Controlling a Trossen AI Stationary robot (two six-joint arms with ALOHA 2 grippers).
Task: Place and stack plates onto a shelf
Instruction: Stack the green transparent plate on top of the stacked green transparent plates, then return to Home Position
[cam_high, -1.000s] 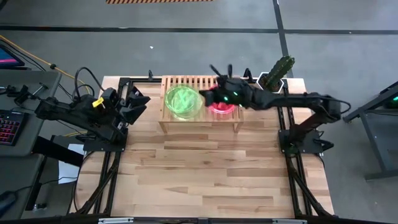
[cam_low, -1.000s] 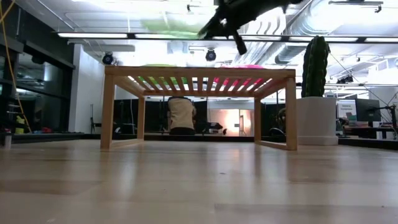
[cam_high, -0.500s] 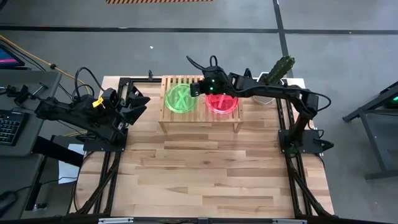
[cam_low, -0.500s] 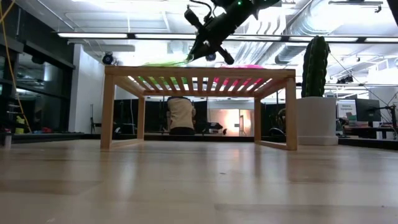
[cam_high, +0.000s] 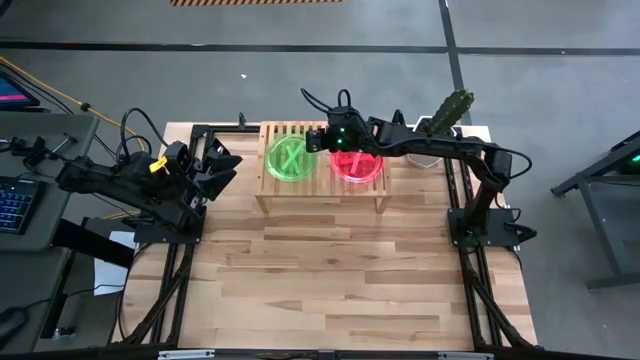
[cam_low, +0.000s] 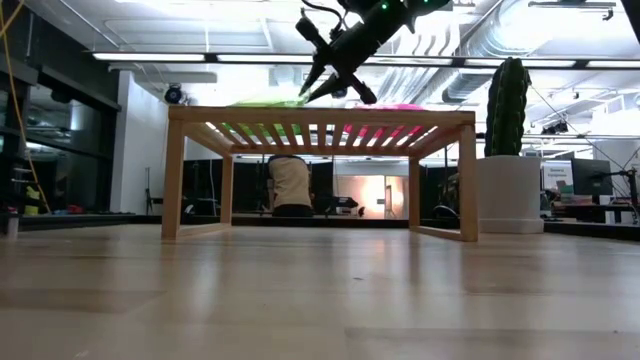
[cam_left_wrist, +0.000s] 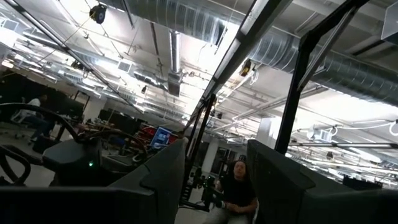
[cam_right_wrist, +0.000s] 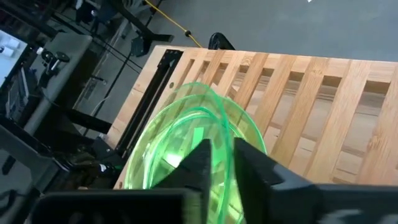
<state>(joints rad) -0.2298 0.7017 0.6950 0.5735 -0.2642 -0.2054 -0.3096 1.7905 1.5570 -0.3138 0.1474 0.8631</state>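
Bamboo shelf (cam_high: 322, 170) standing at the far edge of the plank surface (cam_high: 330, 270), slatted top level on short legs. Green plates (cam_high: 291, 160) stacked on the left half of the shelf top; pink-red plates (cam_high: 357, 164) stacked on the right half, just beside the green stack and apart from it. Stripe-like marks visible inside both top plates in the high view. Number of plates in each stack not readable. Right hand (cam_high: 322, 139) extended over the shelf, at the rim of the green stack on the side nearest the pink-red one. In the right wrist view, fingers (cam_right_wrist: 202, 163) narrowly parted and straddling the rim of the top green plate (cam_right_wrist: 186, 152), one finger inside the rim and one outside; firm clamping cannot be told. In the low view, right hand (cam_low: 335, 85) angled downward just above the shelf top (cam_low: 320, 113). Left hand (cam_high: 222, 166) parked at the left edge of the surface, well apart from the shelf, fingers spread and holding nothing. Potted cactus (cam_high: 443, 122) at the far right corner, beside the shelf.
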